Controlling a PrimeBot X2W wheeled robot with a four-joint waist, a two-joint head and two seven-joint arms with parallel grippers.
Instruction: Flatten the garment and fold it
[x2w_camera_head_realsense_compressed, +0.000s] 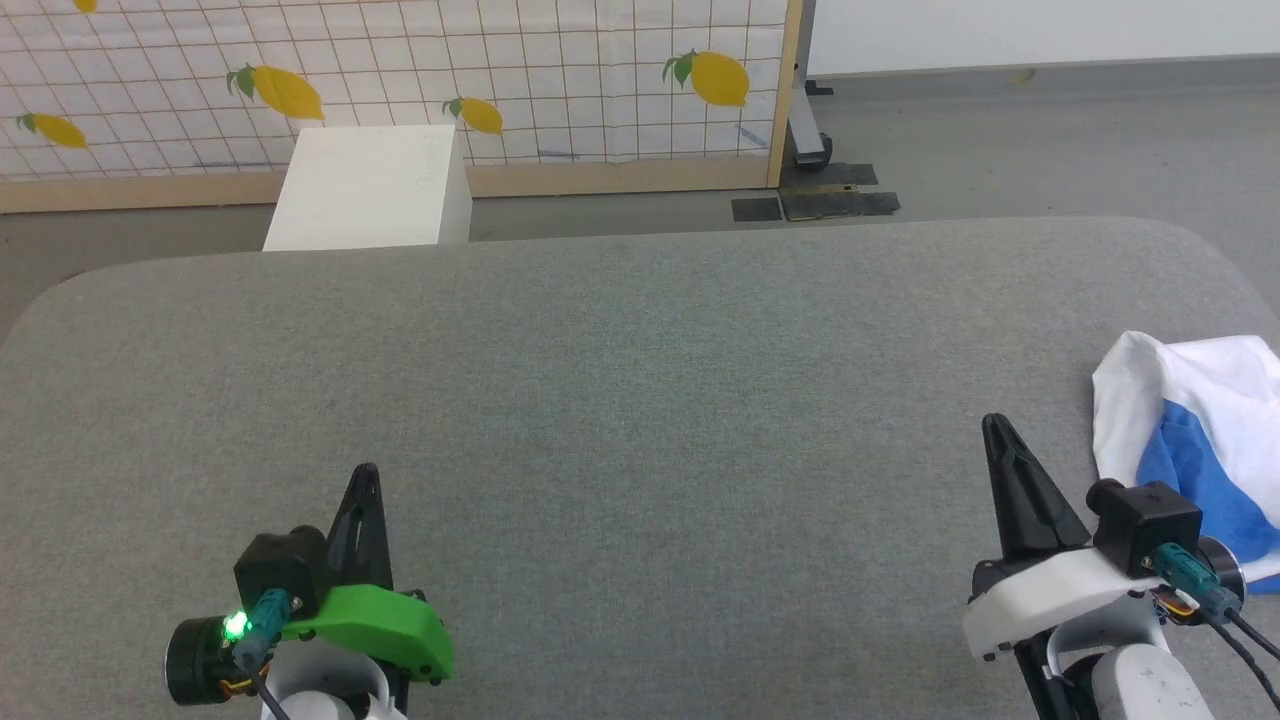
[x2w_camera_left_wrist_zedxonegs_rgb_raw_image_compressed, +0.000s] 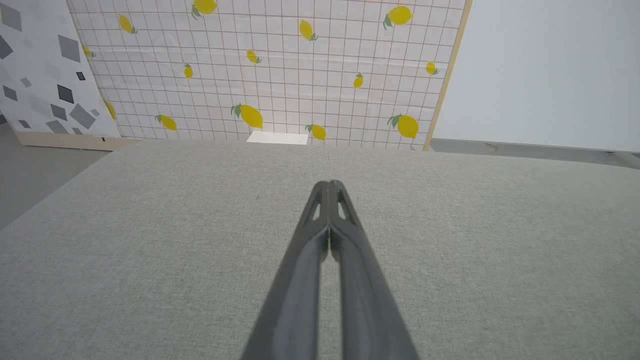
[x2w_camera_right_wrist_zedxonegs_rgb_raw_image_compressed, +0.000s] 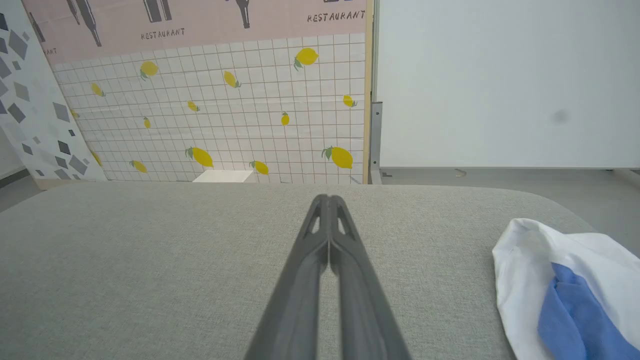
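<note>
Left gripper (x2w_camera_head_realsense_compressed: 365, 470) and right gripper (x2w_camera_head_realsense_compressed: 993, 420) sit low in front, both with fingers pressed together, holding nothing, above the grey padded table (x2w_camera_head_realsense_compressed: 640, 380). The garment (x2w_camera_head_realsense_compressed: 1195, 440) lies bunched at the table's right edge, just beside the right gripper, untouched. Beyond: white box (x2w_camera_head_realsense_compressed: 365, 185), lemon-print panel (x2w_camera_head_realsense_compressed: 400, 70).

Head high, wrists low; shared tabletop (x2w_camera_head_realsense_compressed: 640, 350)

Staged robot lab: printed lemon-tile backdrop (x2w_camera_head_realsense_compressed: 400, 60) behind grey padded table (x2w_camera_head_realsense_compressed: 640, 350).
</note>
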